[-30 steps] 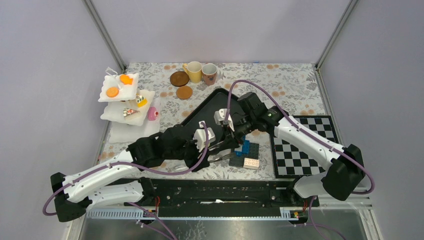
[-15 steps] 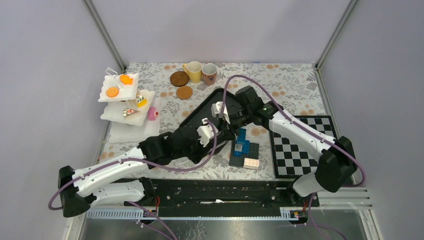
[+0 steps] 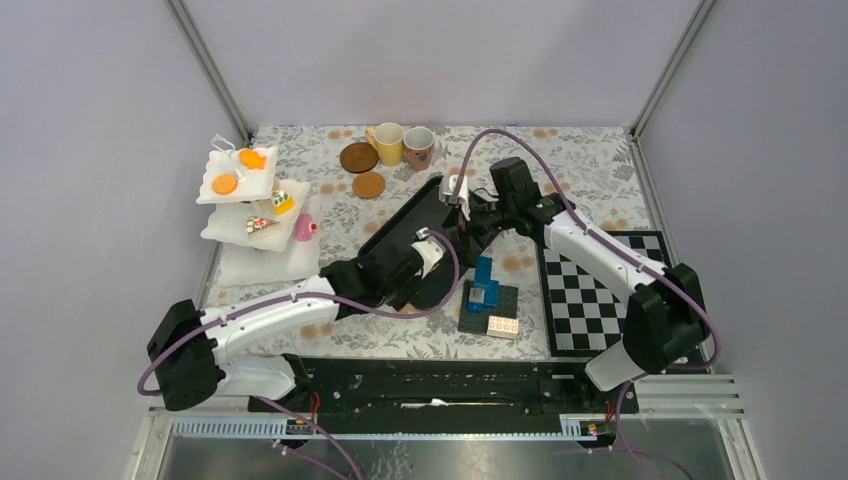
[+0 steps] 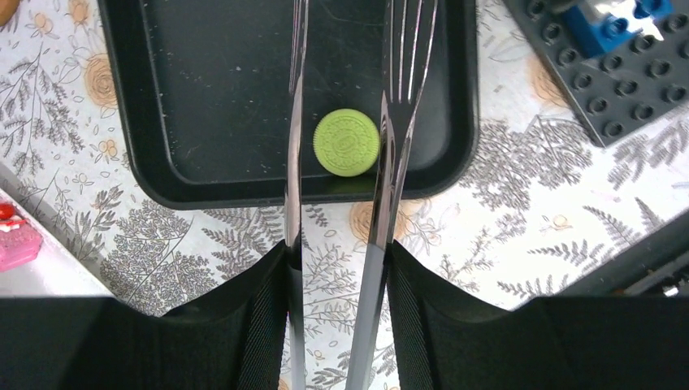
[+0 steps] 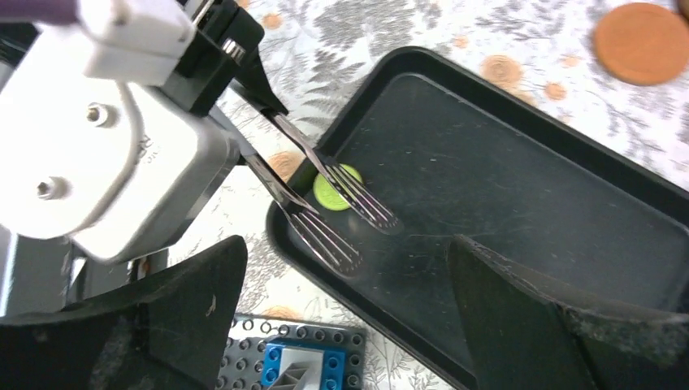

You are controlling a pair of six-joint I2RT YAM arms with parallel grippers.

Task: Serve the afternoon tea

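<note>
Metal tongs (image 4: pixel 404 73) are clamped in L gripper (image 4: pixel 340 256), tines straddling the green cookie (image 4: pixel 347 143). Cookie lies flat in black tray (image 4: pixel 203 97), by its end wall. Can't tell if tines touch it. Best: keep tines low & level, squeeze slow, centred, so it won't skid. R gripper (image 5: pixel 345 244) over tray, jaws wide apart, empty.

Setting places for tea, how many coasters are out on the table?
2. The darker coaster sits left of the yellow mug; the lighter coaster lies between it and the black tray. None seems hidden.
</note>
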